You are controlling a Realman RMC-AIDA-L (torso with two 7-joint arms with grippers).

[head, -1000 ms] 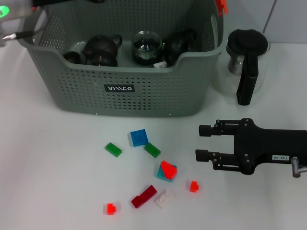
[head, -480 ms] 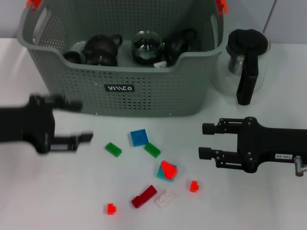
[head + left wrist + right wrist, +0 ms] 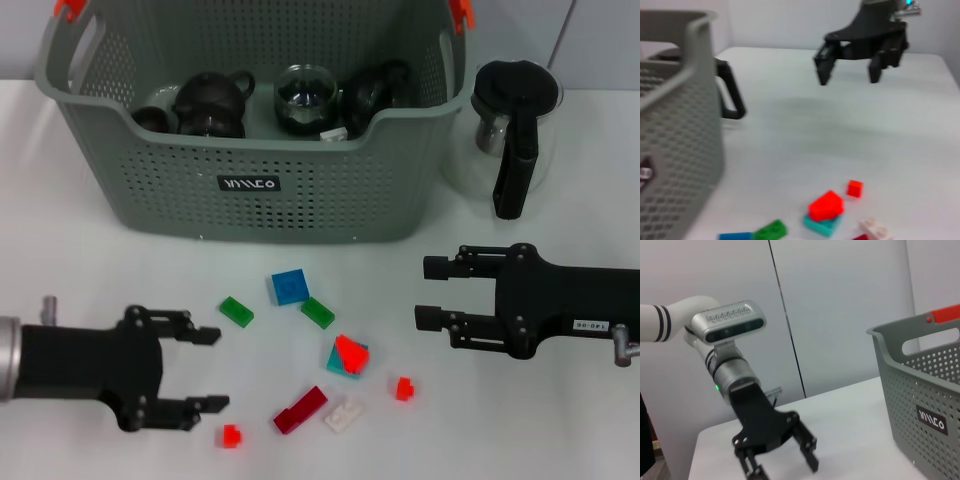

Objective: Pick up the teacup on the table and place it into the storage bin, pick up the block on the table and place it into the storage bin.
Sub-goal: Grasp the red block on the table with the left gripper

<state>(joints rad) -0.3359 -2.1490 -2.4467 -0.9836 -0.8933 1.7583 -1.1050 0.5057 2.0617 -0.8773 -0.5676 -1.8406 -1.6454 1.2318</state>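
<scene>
You have the left gripper (image 3: 208, 368) low over the desk (image 3: 90, 280) near its front edge, jaws spread and empty, with a small red block (image 3: 231, 435) just beside its lower finger. The right gripper (image 3: 433, 293) hovers toward the desk's right side, also spread and holding nothing.

The storage bin (image 3: 250, 185) stands at the back of the desk. Dark teapots (image 3: 212, 105) and a glass cup (image 3: 306, 98) already sit inside it, and you have no teacup left out on the desk that these views show. The loose blocks lie in a scatter in front of the bin: a blue block (image 3: 289, 287), two green ones (image 3: 237, 312), a red piece stacked on a teal one (image 3: 347, 356), a dark red bar (image 3: 301, 409) near a white block (image 3: 345, 414), and another small red block (image 3: 403, 388).

Watch these risks:
- The blocks are small and flat, so your fingers may close above one or push it away.
- The stacked pieces may come up together or split mid-lift.
- Both arms aim at the same cluster, so they could collide.
- The glass pitcher (image 3: 513, 135) stands at the back right, close to the right arm's path to the bin.
</scene>
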